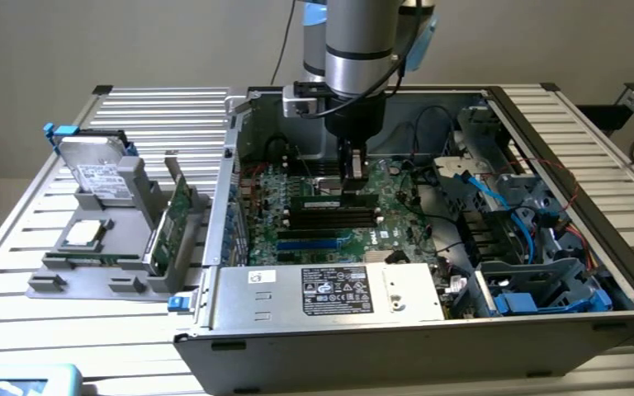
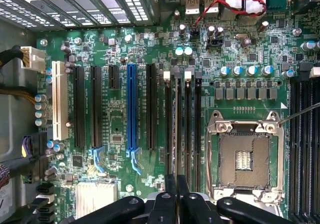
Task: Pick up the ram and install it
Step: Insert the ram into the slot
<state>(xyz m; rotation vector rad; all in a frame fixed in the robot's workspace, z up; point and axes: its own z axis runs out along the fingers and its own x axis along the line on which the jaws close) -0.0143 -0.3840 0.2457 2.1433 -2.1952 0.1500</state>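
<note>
**Desk:** How far along is the job?

**Photographer:** The pick-up looks done. The end effector (image 1: 350, 186) (image 2: 176, 190) is down inside the open computer case (image 1: 328, 338) on the worktop (image 1: 130, 107), fingers pinched on the ram (image 1: 333, 203) (image 2: 177, 129).

**Desk:** And where is the ram?

**Photographer:** Standing on edge along a memory slot on the motherboard (image 2: 115, 49), just beside the CPU socket (image 2: 245, 159). I cannot tell whether it is fully seated, so installation appears unfinished.
</note>
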